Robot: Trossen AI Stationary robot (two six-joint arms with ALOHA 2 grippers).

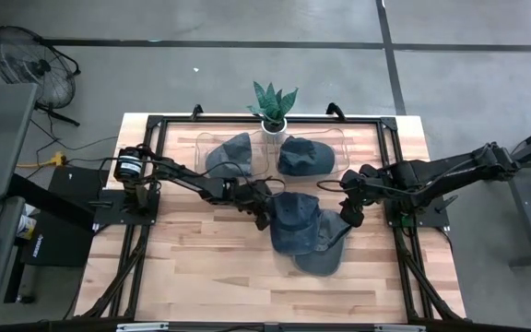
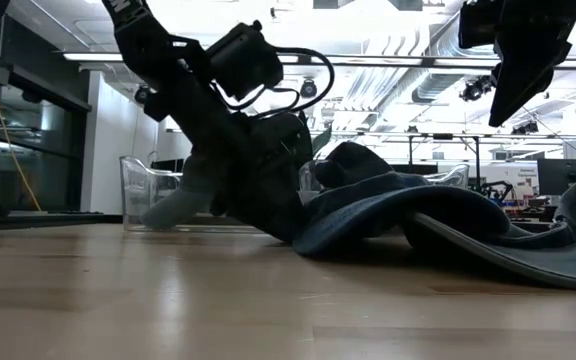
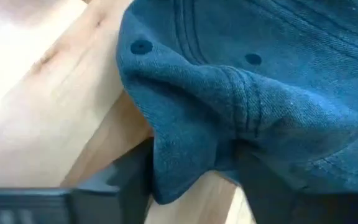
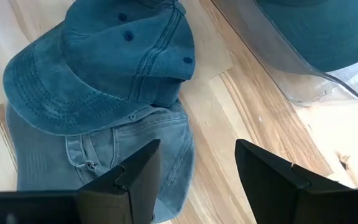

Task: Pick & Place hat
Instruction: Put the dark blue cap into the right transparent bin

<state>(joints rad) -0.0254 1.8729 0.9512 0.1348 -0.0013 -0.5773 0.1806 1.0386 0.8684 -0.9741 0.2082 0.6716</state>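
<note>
A blue denim hat (image 1: 295, 219) lies at the table's middle, partly on top of a second denim hat (image 1: 328, 254) nearer the front. My left gripper (image 1: 264, 210) is at the top hat's left edge, low over the table, and is closing on the hat's cloth (image 3: 229, 93). My right gripper (image 1: 350, 217) hangs open above the table just right of both hats, touching nothing. In the right wrist view its fingers (image 4: 135, 180) frame bare wood beside the stacked hats (image 4: 104, 68). In the low view it is raised high (image 2: 523, 70). My left gripper has a bunched fold of the crown's edge (image 3: 185, 155) between its two fingers (image 3: 132, 183), on the hat's left side. The fingers slant down from the table's left. The hat stays down, resting on the other hat and on the table (image 2: 388, 205).
A clear tray (image 1: 344, 148) at the back of the table holds two more denim hats (image 1: 230, 155) (image 1: 307, 157). A potted plant (image 1: 273, 103) stands behind it. Bare wood lies at the front and left of the table (image 1: 192, 267).
</note>
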